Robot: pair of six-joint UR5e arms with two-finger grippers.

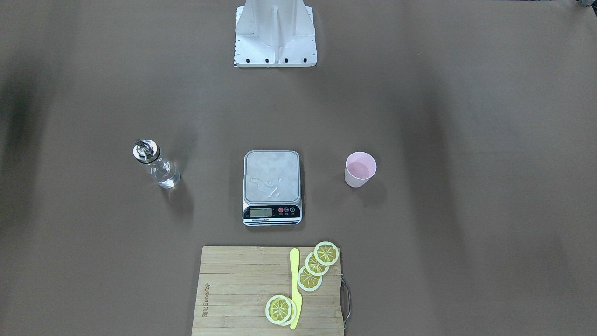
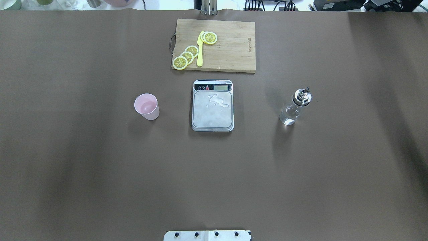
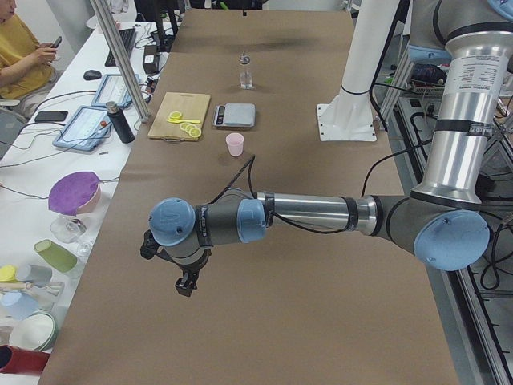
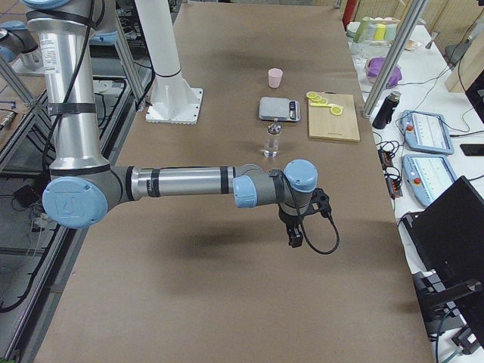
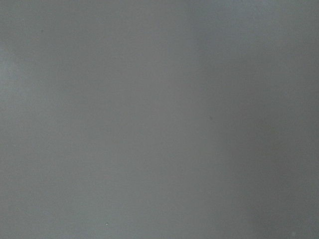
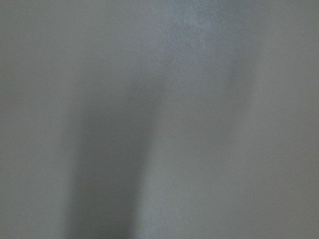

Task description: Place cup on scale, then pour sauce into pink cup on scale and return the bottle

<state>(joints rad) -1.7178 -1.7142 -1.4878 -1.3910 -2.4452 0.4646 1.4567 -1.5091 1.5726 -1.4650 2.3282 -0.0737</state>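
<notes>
The pale pink cup [image 2: 146, 106] stands upright on the brown table, left of the scale [image 2: 212, 105] in the overhead view; it also shows in the front view [image 1: 360, 169]. The scale's steel platform [image 1: 272, 177] carries only a small puddle of clear liquid [image 2: 217, 100]. The glass bottle [image 2: 296, 107] with its metal spout stands upright right of the scale, holding clear sauce. My left gripper [image 3: 186, 285] and right gripper [image 4: 295, 240] hang over bare table far from these, seen only in the side views; I cannot tell whether they are open or shut. Both wrist views show only blurred table.
A wooden cutting board [image 2: 230, 47] with several lemon slices [image 2: 187, 56] and a yellow knife [image 2: 200, 48] lies just beyond the scale. The robot's white base [image 1: 275, 35] stands at the table's near edge. Operators' desks flank the table's far side.
</notes>
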